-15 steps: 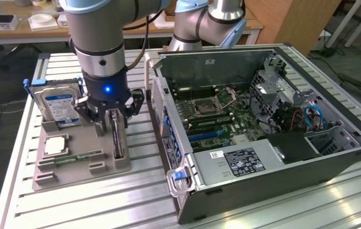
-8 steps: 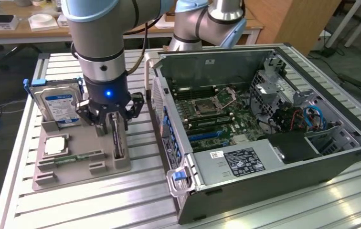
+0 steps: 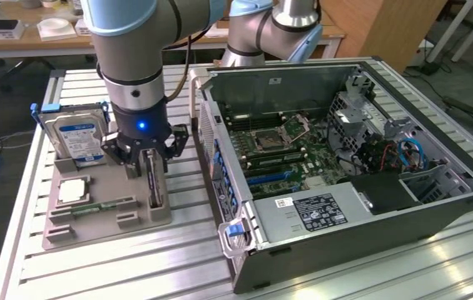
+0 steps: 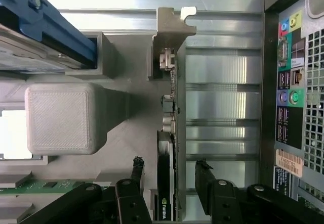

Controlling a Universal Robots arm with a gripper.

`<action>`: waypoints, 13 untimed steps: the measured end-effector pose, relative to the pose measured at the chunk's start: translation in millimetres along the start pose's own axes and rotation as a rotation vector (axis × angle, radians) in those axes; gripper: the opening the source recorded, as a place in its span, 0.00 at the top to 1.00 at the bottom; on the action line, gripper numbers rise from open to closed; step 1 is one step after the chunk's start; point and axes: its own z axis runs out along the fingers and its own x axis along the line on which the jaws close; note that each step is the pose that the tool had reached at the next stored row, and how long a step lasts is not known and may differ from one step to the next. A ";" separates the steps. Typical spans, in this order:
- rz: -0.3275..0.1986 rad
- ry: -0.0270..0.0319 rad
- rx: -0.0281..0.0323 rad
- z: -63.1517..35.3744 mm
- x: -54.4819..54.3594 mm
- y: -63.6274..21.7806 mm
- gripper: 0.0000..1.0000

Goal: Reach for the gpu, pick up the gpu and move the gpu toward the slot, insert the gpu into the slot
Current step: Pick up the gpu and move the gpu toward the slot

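Black two-finger gripper (image 3: pixel 148 164) (image 4: pixel 169 176): jaws spread, straddling the gpu (image 3: pixel 154 185) (image 4: pixel 177 128), a thin green circuit card with black cooler block and silver end bracket. There is a gap on each side and nothing is held. The card stands on edge in the grey plastic holder tray (image 3: pixel 99 226), beside the open black computer case (image 3: pixel 370 212).

Risks for you:
- Close off-centre and one finger lands first, tilting the card in its slot.
- Pads on the cooler may slip.
- The bracket could snag the tray.
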 end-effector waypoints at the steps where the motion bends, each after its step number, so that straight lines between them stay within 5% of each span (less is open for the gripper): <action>1: 0.008 -0.0002 0.0002 0.1 0.0 0.0 0.47; 10: 0.009 -0.0004 0.0001 0.2 0.0 0.0 0.47; 13: 0.009 -0.0005 0.0000 0.3 0.0 0.0 0.55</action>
